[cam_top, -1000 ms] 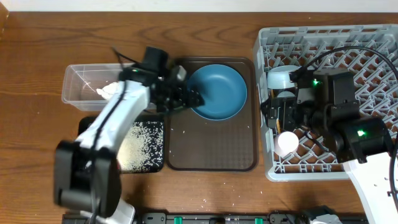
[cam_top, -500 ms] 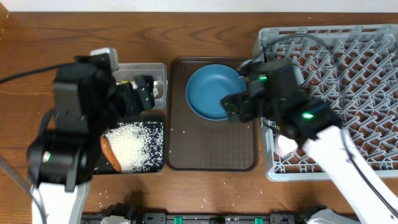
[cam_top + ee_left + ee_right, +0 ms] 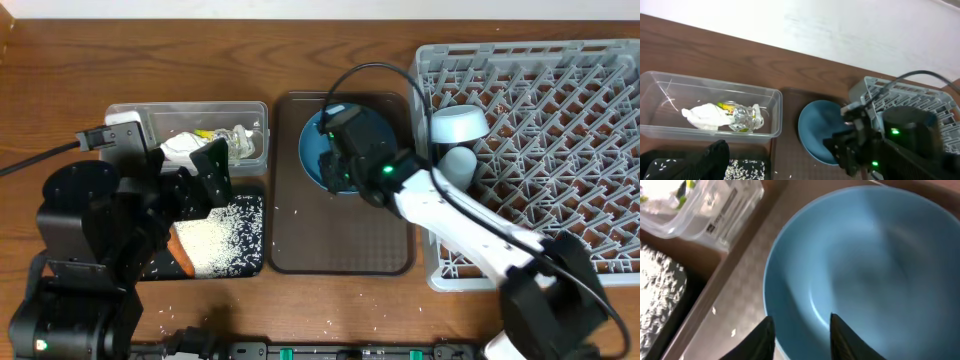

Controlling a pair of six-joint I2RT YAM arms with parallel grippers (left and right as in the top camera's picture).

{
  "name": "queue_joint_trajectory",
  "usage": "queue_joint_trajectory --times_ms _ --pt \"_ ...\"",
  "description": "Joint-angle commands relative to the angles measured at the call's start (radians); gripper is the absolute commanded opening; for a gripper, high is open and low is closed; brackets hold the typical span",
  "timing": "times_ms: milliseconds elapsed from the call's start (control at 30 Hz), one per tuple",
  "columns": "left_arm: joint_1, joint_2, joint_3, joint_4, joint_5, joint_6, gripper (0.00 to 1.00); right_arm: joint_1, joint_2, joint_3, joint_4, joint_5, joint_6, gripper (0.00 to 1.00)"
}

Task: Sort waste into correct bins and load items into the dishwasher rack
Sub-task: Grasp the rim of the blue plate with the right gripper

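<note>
Right gripper (image 3: 802, 323) swung to plate (image 3: 865, 270), part-open above it; left gripper (image 3: 205, 178) wide, empty.

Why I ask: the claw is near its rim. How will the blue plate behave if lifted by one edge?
The plate looks rigid, so it probably won't flex. Its smooth, glossy surface suggests it could slip in the right claw. It is wide, so if held only at the rim it would likely tilt downward.
</note>
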Motion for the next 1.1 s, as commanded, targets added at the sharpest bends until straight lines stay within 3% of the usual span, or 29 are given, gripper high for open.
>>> queue_joint_trajectory --times_ms 0,267,700,933,1067 --pt "0.004 0.004 0.000 0.000 -0.011 -0.001 0.95 0.018 0.056 0.011 0.053 0.024 0.000 0.38" --pt "0.004 0.004 0.000 0.000 -0.011 -0.001 0.95 0.063 0.138 0.011 0.151 0.020 0.000 0.41" --pt "0.004 0.004 0.000 0.000 -0.011 -0.001 0.95 0.074 0.190 0.011 0.124 0.026 0.000 0.40" --pt "0.004 0.004 0.000 0.000 -0.011 -0.001 0.95 0.074 0.190 0.011 0.099 0.026 0.000 0.31" --pt "0.004 0.004 0.000 0.000 -0.011 -0.001 0.95 0.074 0.190 0.011 0.047 0.026 0.000 0.33"
